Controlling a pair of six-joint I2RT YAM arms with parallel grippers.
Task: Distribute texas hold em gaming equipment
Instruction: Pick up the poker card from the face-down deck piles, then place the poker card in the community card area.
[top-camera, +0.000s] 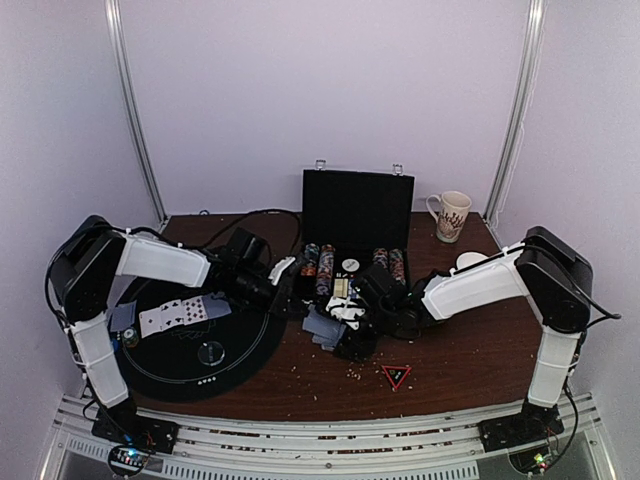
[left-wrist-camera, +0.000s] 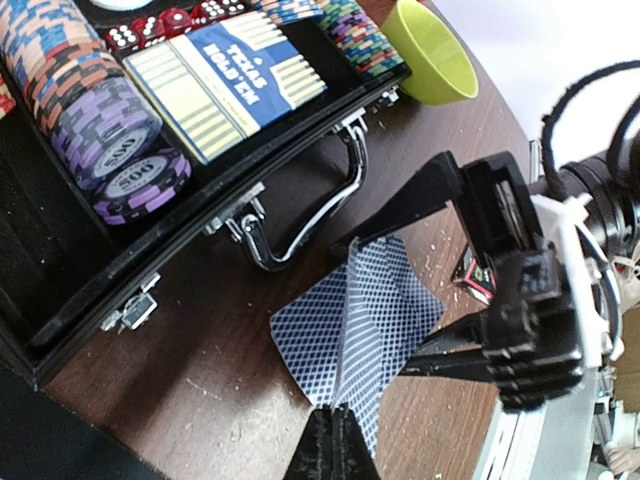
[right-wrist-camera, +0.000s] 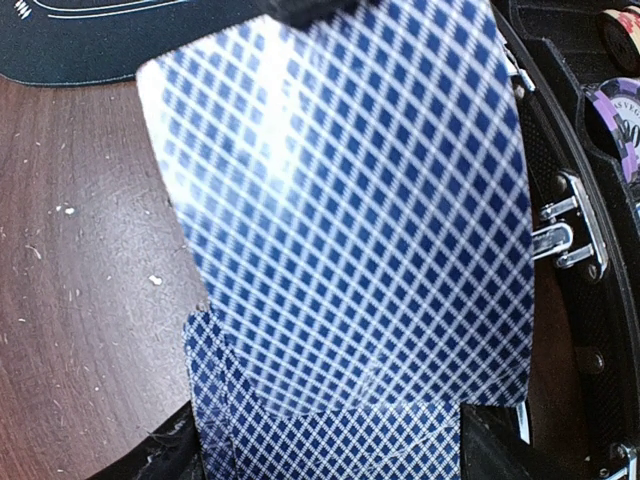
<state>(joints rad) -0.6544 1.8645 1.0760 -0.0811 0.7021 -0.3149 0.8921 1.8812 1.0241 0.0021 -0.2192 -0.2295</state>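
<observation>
Cards (right-wrist-camera: 340, 200) nearest me look thin, slick and bendy; my left hand (left-wrist-camera: 335, 440) seems clenched on one's edge, right hand (right-wrist-camera: 335, 450) spread open; I'd pinch a short edge.

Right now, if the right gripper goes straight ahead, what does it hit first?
Probably the blue-backed cards pinched by the left gripper; they hang before the right gripper, between its open fingers, though depth is unclear.
</observation>
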